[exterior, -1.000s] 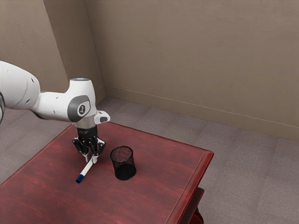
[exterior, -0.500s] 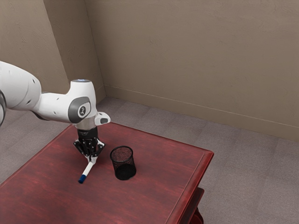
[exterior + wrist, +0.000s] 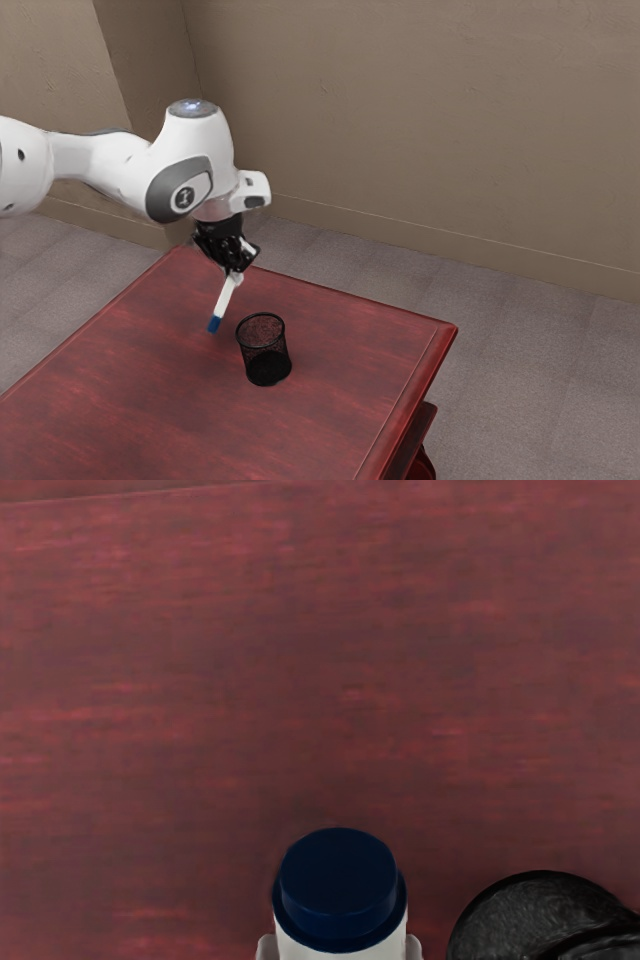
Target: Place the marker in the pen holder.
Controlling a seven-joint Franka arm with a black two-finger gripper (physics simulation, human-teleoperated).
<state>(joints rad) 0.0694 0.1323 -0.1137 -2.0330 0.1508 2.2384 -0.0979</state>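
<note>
Gripper [image 3: 236, 277] was closed to marker's [image 3: 226, 297] width, gripping it aloft, tilted; pen holder [image 3: 264, 352] stood nearer, exterior view's right.

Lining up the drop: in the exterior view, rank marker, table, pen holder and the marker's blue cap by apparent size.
1. Table
2. Pen holder
3. Marker, cap included
4. Blue cap

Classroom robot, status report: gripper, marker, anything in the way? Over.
Gripper shut on marker. Marker aloft, tilted, blue end lowest, outside pen holder. Possible snag: holder's rim. Over.
</note>
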